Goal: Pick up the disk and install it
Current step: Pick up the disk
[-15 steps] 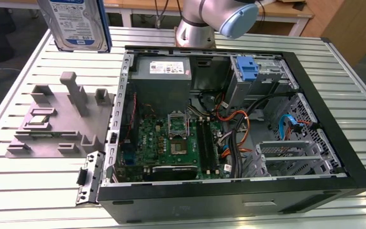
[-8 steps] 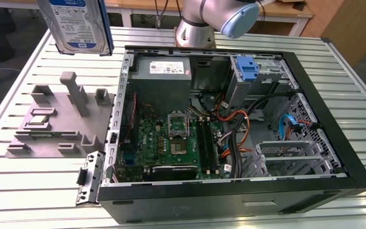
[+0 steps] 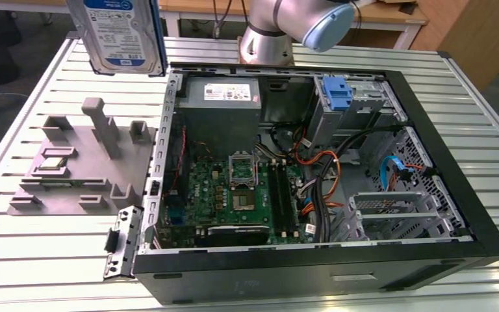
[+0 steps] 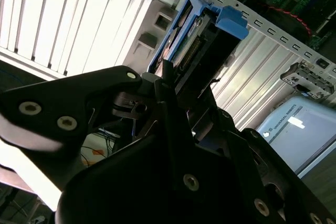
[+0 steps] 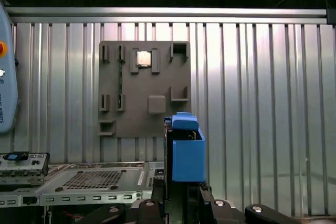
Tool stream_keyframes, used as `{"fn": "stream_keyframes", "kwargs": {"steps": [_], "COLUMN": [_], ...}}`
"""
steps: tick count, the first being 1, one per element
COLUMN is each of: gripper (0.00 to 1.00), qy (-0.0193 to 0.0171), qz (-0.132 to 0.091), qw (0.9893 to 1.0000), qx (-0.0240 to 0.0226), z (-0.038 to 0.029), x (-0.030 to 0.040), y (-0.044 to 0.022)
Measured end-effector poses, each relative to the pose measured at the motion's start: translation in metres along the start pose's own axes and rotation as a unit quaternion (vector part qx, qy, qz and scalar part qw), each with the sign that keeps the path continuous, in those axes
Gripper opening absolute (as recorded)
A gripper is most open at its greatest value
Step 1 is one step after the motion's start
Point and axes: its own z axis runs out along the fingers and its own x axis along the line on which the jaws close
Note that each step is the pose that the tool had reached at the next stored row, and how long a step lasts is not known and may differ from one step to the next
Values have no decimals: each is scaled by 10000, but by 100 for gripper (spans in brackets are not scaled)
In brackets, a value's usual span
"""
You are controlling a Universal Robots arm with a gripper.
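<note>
One grey fixture plate (image 3: pixel 76 169) lay on the slatted table (image 3: pixel 24 260) at the exterior view's left, with a processor chip (image 3: pixel 52 162) seated in it. Just rightward, the disk (image 3: pixel 119 32) hung upright off the table, the gripper (image 4: pixel 176 85) clamped on its broad faces. The open computer case (image 3: pixel 483 227) stood further right, apart from the disk.

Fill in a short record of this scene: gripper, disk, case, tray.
Gripper: shut on the disk
Disk: held up off the table, outside the case
Case: open, lying on the table
Tray: grey, on the table beside the case, on the exterior view's left; holds a chip
</note>
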Motion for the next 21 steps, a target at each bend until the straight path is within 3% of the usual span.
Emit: {"fn": "stream_keyframes", "kwargs": {"steps": [21], "gripper": [35], "qy": [0], "qz": [0], "qw": [10000], "qx": [-1], "z": [-13], "x": [-14], "y": [-551]}}
